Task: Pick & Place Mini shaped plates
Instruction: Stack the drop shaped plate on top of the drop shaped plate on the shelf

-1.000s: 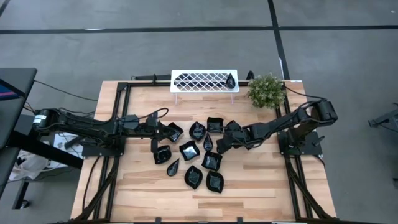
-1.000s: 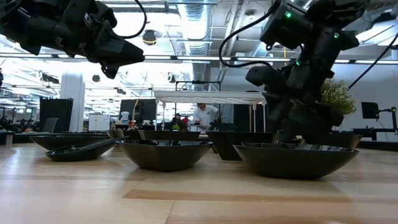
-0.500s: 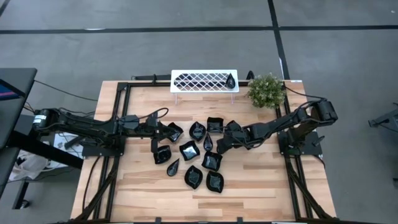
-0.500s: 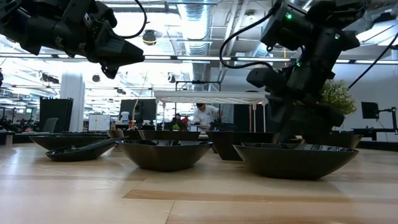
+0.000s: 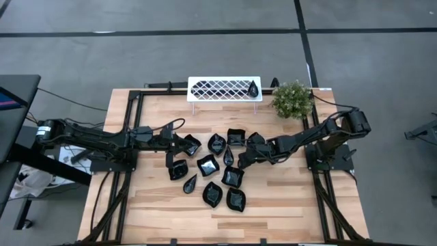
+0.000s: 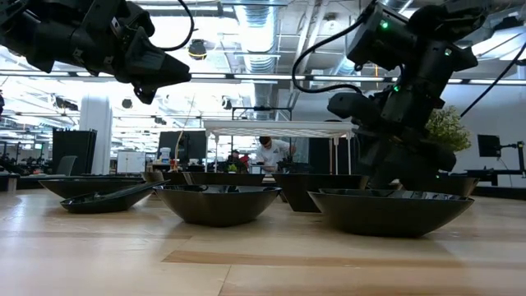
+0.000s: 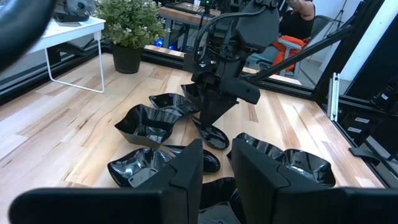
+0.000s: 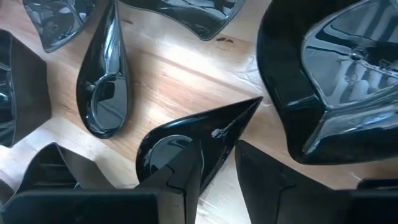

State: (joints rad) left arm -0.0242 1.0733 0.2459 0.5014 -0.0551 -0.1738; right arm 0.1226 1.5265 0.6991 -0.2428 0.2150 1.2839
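Black plates [image 5: 220, 172] bunched near the middle of the table [image 5: 287, 212], one more [image 5: 253, 88] on the rack [image 5: 224, 89] at the far edge. Right gripper [image 8: 216, 167] low over the bunch, fingers still apart around the rim of a teardrop plate [image 8: 186, 148]. Left gripper [image 7: 214, 171] raised above the bunch's left side, fingers a little apart, holding nothing.

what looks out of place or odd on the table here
One black teardrop dish sits alone at the right end of the white lattice rack, apart from the other mini plates crowded in a loose cluster mid-table. They look jumbled but none appears broken or overturned. The potted plant stands upright by the rack.
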